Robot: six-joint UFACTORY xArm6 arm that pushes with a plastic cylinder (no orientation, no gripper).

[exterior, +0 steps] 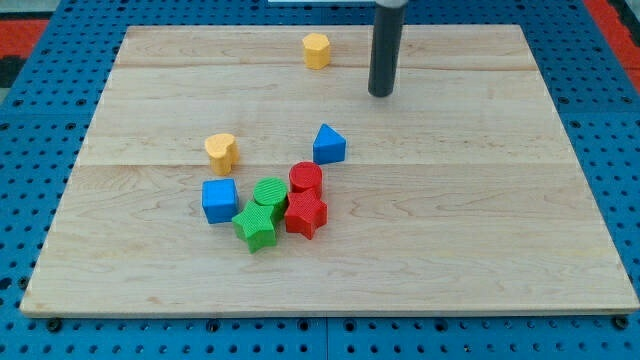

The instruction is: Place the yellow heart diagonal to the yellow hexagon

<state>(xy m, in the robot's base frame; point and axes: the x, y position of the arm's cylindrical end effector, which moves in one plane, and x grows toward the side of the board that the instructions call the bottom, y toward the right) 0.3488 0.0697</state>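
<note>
The yellow heart [221, 151] lies left of the board's middle. The yellow hexagon [316, 49] sits near the view's top, right of the heart and well above it. My tip [381, 94] is at the end of the dark rod, to the right of the hexagon and slightly below it, touching no block. It is far up and right of the heart.
A blue triangle [329, 145] lies right of the heart. Below it cluster a red cylinder [305, 179], a red star [305, 214], a green cylinder [269, 194], a green star [256, 228] and a blue cube [219, 200]. The wooden board [480, 250] rests on a blue pegboard.
</note>
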